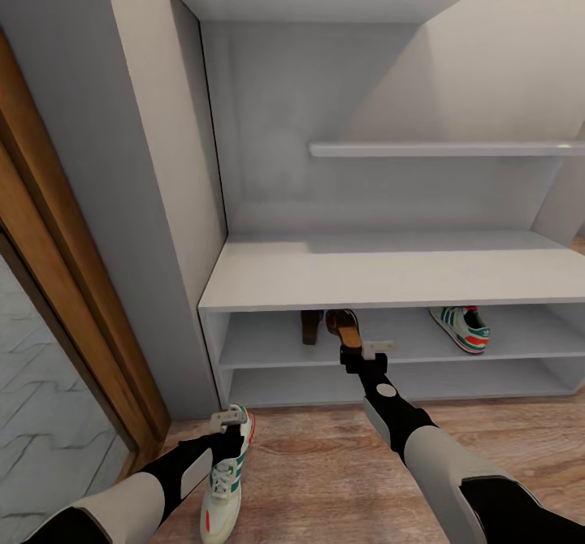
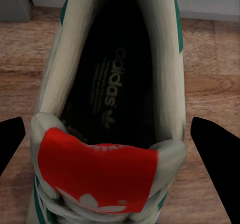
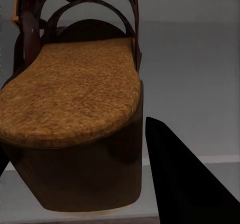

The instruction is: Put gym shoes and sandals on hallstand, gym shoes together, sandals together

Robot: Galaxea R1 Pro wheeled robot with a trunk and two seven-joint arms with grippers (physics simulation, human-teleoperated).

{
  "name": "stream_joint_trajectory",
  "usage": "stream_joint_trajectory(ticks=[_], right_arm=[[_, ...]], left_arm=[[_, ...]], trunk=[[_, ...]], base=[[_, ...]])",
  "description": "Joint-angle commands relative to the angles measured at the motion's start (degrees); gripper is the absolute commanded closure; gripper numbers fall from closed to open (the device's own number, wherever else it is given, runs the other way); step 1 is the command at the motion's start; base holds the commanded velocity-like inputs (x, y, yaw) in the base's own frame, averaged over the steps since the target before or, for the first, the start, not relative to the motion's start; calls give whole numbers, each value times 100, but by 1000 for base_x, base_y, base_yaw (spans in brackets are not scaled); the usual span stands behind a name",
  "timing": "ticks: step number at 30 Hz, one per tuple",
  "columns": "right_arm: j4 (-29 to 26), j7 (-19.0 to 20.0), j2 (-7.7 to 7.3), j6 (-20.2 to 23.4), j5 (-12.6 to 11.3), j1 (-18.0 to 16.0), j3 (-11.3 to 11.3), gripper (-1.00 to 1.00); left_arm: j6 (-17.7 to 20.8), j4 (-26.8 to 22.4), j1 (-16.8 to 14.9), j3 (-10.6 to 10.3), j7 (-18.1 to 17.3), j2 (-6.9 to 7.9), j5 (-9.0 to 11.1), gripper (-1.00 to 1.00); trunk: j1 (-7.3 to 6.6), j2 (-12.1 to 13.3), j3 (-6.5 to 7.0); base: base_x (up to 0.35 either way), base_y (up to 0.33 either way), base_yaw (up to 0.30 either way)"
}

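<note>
Sneaker (image 1: 226,479) lengthwise toward rack (image 1: 390,276), left fingers (image 2: 212,149) wide astride, right fingers (image 3: 175,174) flanking sandal (image 1: 347,329) heel.

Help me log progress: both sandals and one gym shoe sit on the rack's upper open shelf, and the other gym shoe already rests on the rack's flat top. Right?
Not quite. The second gym shoe is on the wood floor by the left gripper, not on the flat top, as the head view shows. The rest holds: both sandals and one gym shoe sit on the upper open shelf.

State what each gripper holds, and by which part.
Left gripper: open, straddling the floor gym shoe, nothing held. Right gripper: at a sandal's heel on the shelf; grasp cannot be told.
</note>
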Motion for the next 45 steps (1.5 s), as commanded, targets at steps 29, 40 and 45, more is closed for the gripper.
stream_joint_trajectory(ticks=[29,40,45], right_arm=[[-47,-1258,126,-5,23,-8,10,100],[-53,-905,202,14,34,-8,77,100],[-55,-539,205,22,33,-9,101,100]], left_arm=[[0,0,0,-3,2,0,1,100],[0,0,0,-3,2,0,1,100],[0,0,0,-3,2,0,4,100]], trunk=[[0,0,0],[0,0,0],[0,0,0]], base=[[0,0,0],[0,0,0],[0,0,0]])
